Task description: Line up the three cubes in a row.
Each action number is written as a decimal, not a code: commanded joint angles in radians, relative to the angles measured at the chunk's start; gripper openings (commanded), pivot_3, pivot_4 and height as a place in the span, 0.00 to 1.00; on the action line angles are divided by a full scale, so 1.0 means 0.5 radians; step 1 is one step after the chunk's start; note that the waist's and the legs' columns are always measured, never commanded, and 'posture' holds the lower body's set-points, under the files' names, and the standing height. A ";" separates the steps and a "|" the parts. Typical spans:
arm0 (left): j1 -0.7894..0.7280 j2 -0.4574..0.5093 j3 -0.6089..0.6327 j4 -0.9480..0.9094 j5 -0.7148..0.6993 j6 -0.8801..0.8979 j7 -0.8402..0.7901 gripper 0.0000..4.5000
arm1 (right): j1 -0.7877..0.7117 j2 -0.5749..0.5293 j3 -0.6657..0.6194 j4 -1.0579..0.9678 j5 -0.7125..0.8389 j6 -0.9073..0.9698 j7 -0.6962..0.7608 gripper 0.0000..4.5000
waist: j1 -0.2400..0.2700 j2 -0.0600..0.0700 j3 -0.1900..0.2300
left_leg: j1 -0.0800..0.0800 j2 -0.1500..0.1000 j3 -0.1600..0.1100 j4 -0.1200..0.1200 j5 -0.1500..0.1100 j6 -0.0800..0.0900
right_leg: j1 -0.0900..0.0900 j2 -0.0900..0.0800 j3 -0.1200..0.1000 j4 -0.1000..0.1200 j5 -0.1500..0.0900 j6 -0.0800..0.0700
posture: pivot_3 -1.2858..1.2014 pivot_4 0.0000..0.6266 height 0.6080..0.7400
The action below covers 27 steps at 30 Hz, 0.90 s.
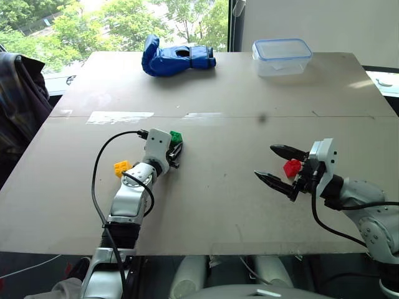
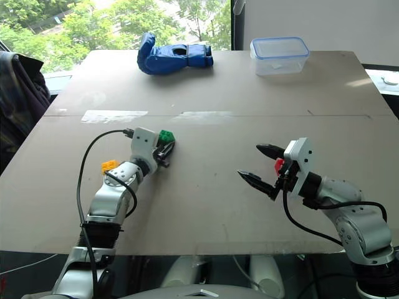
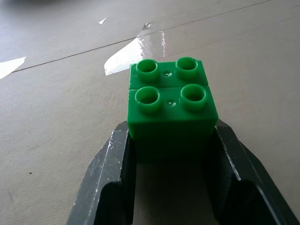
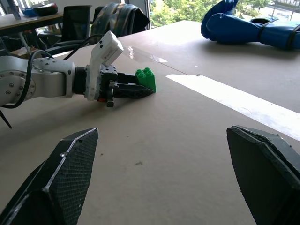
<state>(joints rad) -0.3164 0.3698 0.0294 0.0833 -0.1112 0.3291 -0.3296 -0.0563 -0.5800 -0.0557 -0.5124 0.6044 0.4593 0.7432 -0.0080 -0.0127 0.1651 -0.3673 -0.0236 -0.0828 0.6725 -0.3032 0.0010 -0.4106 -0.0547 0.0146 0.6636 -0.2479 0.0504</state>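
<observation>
Left eye view had the small red studded plastic cube (image 1: 292, 167) partly hidden behind the right gripper (image 1: 281, 166), lying between its wide-open black fingers at right of centre. The yellow studded cube (image 1: 121, 168) was half covered by the left arm. Left of centre, the left gripper (image 3: 171, 140) was clamped on the green studded cube (image 3: 170, 104), resting on the table (image 1: 218, 87).

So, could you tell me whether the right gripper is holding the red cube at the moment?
No, the right gripper stands wide open with nothing between its fingers, and the red cube lies behind it.
</observation>
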 commanded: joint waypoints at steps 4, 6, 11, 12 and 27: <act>0.059 -0.023 -0.132 -0.199 -0.097 -0.103 -0.319 0.37 | 0.093 -0.027 -0.183 0.077 0.053 -0.171 0.164 1.00 | 0.010 0.000 0.000 | -0.001 0.000 -0.001 0.000 0.000 0.000 | 0.000 0.000 -0.001 0.000 0.000 0.000 | 0.52 0.24 1.00; 0.042 -0.027 -0.182 -0.195 -0.128 -0.148 -0.442 0.37 | 0.154 -0.035 -0.223 0.133 0.028 -0.242 0.223 1.00 | 0.013 0.000 0.000 | -0.001 0.000 -0.001 0.000 0.000 0.000 | 0.000 0.000 -0.001 0.000 0.000 0.000 | 0.52 0.24 1.00; -0.094 0.001 -0.385 -0.065 -0.181 -0.393 -0.953 0.37 | 0.247 -0.067 -0.342 0.229 0.045 -0.342 0.340 1.00 | 0.011 0.000 0.000 | -0.001 -0.001 0.001 0.000 0.000 0.000 | 0.000 0.000 0.000 0.000 0.000 0.000 | 0.52 0.24 1.00; -0.140 -0.003 -0.411 -0.014 -0.199 -0.452 -1.059 0.37 | 0.257 -0.077 -0.364 0.241 0.055 -0.348 0.358 1.00 | 0.009 0.000 0.000 | 0.000 -0.001 0.002 0.000 0.000 0.000 | 0.001 0.000 0.000 0.000 0.000 0.000 | 0.52 0.24 1.00; -0.820 -0.306 -0.738 1.144 0.000 -0.977 -1.869 0.37 | 0.634 -0.175 -0.683 0.372 0.007 -0.562 0.546 1.00 | -0.006 0.000 0.001 | 0.003 -0.004 0.007 0.002 -0.005 0.009 | 0.005 0.005 0.001 0.000 0.000 0.000 | 0.52 0.24 1.00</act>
<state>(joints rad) -0.7131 0.2289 -0.3292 0.6469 -0.1243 -0.1599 -1.2762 0.2492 -0.6629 -0.3628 -0.2959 0.5978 0.1963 1.0038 -0.0109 -0.0126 0.1654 -0.3657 -0.0258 -0.0796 0.6734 -0.3057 0.0057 -0.4080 -0.0522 0.0152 0.6635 -0.2479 0.0506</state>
